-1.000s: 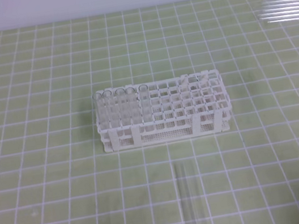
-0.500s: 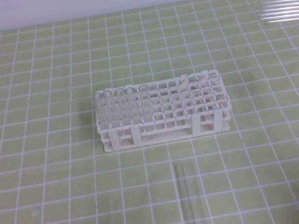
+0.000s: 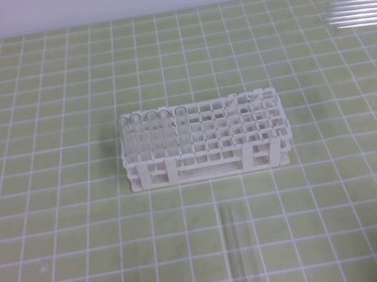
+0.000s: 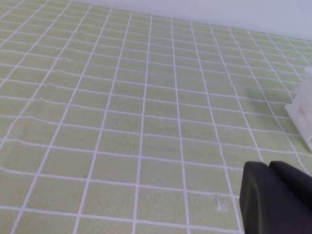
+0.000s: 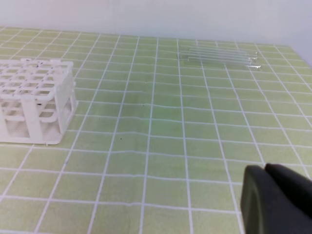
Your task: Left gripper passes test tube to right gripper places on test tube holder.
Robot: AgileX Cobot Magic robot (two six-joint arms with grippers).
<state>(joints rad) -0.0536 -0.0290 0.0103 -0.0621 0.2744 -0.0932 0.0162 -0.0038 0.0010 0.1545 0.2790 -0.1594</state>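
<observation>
Both the left gripper [image 4: 265,168] and right gripper [image 5: 265,170] are closed, empty, away from the rack [image 3: 203,142].

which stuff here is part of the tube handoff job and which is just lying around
Part of the job:
- test tube holder
- test tube lying on the mat in front of the holder
- left gripper, shut
- right gripper, shut

Just lying about:
- spare tubes lying at the far right
- tubes already standing in the holder
- green grid mat
</observation>
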